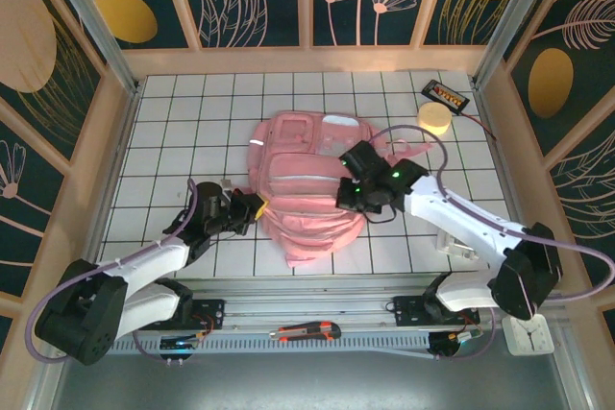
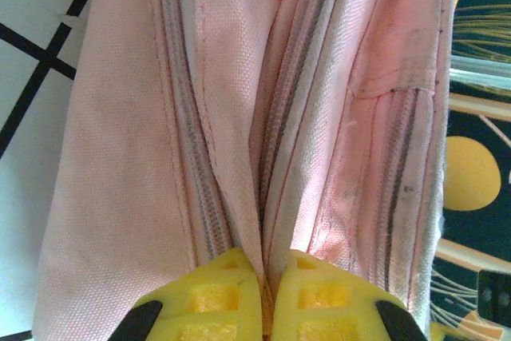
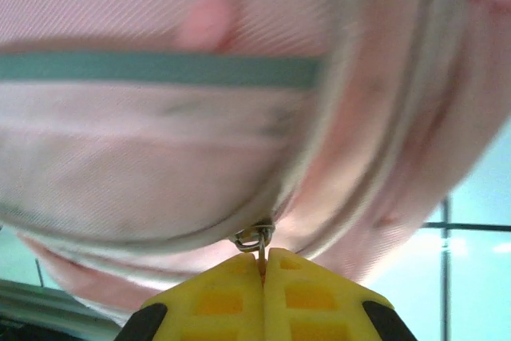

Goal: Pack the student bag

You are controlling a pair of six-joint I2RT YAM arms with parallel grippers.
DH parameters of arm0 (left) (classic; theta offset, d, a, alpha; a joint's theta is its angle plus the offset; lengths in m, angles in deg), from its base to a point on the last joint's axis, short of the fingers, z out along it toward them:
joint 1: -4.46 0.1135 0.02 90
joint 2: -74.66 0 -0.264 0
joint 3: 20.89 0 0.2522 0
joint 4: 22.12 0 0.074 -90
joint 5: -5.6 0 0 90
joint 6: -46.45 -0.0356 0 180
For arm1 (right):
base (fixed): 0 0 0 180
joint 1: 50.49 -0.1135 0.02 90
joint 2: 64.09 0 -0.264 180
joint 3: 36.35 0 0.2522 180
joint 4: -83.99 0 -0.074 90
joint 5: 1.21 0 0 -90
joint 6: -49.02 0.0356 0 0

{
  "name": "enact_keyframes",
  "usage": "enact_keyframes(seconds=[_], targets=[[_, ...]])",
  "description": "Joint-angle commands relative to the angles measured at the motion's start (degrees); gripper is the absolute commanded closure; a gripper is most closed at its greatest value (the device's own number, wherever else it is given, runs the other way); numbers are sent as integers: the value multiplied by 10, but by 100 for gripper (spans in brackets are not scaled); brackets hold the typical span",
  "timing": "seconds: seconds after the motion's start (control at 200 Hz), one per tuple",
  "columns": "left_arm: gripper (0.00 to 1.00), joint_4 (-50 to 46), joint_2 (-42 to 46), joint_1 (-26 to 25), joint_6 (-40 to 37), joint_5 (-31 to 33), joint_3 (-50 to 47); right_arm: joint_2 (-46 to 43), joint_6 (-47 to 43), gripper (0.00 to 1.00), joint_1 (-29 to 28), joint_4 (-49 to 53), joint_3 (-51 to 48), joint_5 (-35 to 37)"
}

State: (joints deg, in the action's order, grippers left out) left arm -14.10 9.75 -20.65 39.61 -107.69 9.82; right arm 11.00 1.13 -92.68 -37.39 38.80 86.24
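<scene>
The pink student bag (image 1: 307, 184) lies flat in the middle of the white tiled table. At its left edge my left gripper (image 1: 258, 206) is shut on a fold of the bag's pink fabric (image 2: 231, 141) beside a zipper line; the yellow fingertips (image 2: 215, 293) pinch the cloth. My right gripper (image 1: 348, 194) sits on the bag's right side, shut on a thin metal zipper pull (image 3: 262, 247) that hangs from a small ring on the student bag (image 3: 160, 141).
A black device (image 1: 445, 94) and a round cream object (image 1: 434, 118) lie at the back right of the table. An orange-and-black utility knife (image 1: 306, 333) rests on the rail in front of the arm bases. Wooden walls enclose the table.
</scene>
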Motion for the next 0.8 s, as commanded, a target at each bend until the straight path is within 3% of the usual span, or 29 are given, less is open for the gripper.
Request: enact_keyframes(seconds=[0.0,0.105,0.31,0.4,0.485,0.525,0.565,0.626,0.661,0.796], targets=[[100,-36,1,22,-26,21,12,-21,-66,100,62,88,-3,57],[100,-38,-7,27,-33,13,21,-18,-124,100,105,57,-10,52],[100,-52,-20,39,-47,-3,33,18,-252,100,176,-123,-40,69],[100,-48,-29,40,-45,-11,35,41,-275,100,184,-185,-23,38],[100,-50,-37,40,-48,-18,47,70,-288,100,179,-185,18,-74],[100,-51,-37,40,-51,-17,54,70,-299,100,164,-177,29,-93],[100,-64,-37,40,-60,-13,64,61,-318,87,141,-162,31,-87],[100,-93,-39,43,-80,-4,83,26,-350,56,112,-151,10,-59],[100,-105,-42,46,-90,-1,93,-3,-367,45,93,-160,-14,-61],[100,-126,-50,73,-114,-4,109,-172,-482,44,69,-282,-181,-123]])
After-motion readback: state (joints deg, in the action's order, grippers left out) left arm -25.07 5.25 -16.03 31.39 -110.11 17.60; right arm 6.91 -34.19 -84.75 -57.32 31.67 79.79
